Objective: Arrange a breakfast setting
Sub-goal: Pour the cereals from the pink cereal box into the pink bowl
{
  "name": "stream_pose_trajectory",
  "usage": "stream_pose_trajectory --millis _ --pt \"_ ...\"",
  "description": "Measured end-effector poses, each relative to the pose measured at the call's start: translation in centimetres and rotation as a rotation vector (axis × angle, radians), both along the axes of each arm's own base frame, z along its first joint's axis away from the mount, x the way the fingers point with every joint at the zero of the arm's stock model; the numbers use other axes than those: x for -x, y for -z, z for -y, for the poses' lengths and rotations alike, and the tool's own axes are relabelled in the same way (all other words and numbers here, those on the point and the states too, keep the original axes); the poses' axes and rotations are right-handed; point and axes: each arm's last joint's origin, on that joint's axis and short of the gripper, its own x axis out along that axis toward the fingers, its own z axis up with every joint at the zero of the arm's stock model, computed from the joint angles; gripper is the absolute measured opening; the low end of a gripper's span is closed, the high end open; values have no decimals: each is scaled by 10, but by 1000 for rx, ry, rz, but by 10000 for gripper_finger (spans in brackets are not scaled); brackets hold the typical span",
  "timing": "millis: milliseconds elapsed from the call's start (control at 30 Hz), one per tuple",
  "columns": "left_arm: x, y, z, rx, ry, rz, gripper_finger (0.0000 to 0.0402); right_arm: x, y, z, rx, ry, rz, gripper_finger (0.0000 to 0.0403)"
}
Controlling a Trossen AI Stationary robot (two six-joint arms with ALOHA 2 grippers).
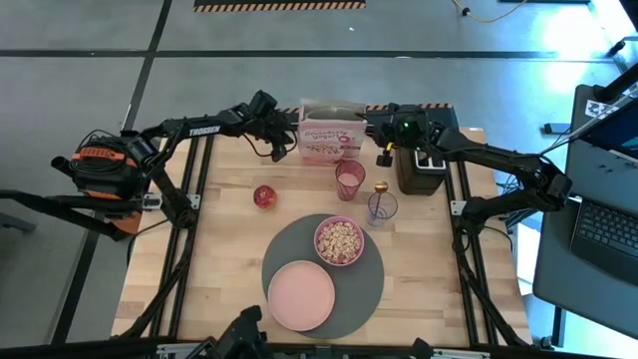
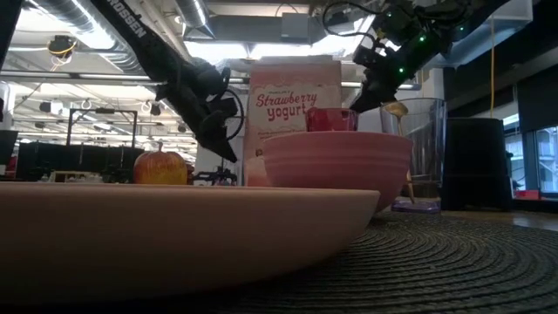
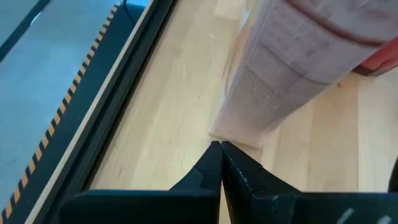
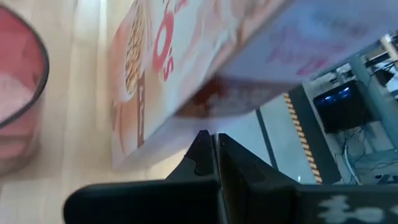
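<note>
"Strawberry yogurt" on cereal box (image 2: 294, 118), "TROSSEN" on left arm (image 1: 202, 128)

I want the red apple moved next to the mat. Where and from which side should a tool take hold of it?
Grip the round red apple across its widest middle, coming straight down from above. It stands alone on the wooden table, stem end up, with free space all round, so fingers can likely drop on either side. Its curved skin would probably slip out of a grip higher up.

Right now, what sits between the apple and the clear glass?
The pink tumbler stands between the apple and the glass, set slightly farther back; the high view shows it.
</note>
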Motion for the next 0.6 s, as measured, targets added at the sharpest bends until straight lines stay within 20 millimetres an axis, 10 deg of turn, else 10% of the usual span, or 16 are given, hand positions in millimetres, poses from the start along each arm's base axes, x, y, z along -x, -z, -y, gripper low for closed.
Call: stream_pose_trajectory --millis 600 --pt "-13 -3 11 34 102 74 0 -13 25 9 -65 -1 -52 0"
